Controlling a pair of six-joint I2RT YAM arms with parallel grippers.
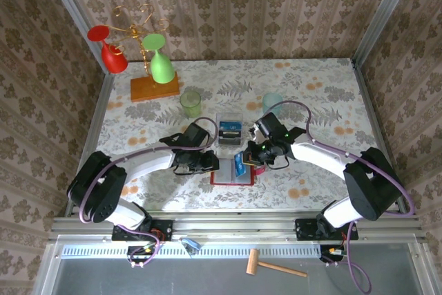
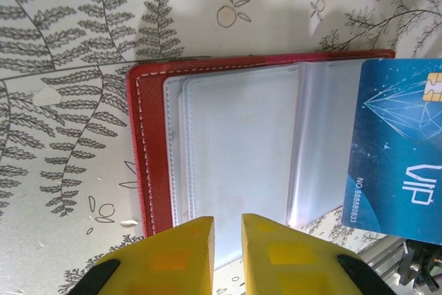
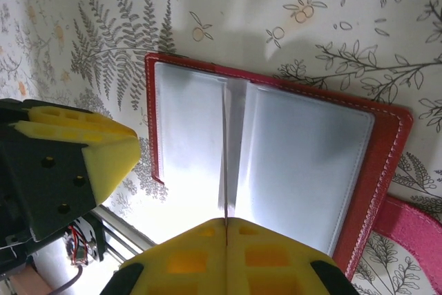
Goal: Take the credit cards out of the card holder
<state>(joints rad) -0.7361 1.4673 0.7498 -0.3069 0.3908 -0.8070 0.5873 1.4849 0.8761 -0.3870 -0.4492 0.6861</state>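
The red card holder (image 1: 222,180) lies open on the table between both arms, its grey clear pockets (image 2: 235,150) facing up. My right gripper (image 3: 226,222) is shut on a blue credit card (image 2: 404,150) marked VIP. That card stands on edge over the holder's middle and shows as a thin line (image 3: 225,157) in the right wrist view. My left gripper (image 2: 228,229) hovers at the holder's left edge (image 2: 148,170). Its jaws are a narrow gap apart with nothing between them. From above, the blue card (image 1: 239,164) sits just left of the right gripper (image 1: 247,158) and right of the left gripper (image 1: 210,164).
A clear plastic box (image 1: 228,131) with cards stands just behind the holder. A green cup (image 1: 190,103) and a pale blue cup (image 1: 272,103) stand farther back. A glass rack (image 1: 153,88) occupies the back left. The holder's red strap tab (image 3: 414,229) lies at its right.
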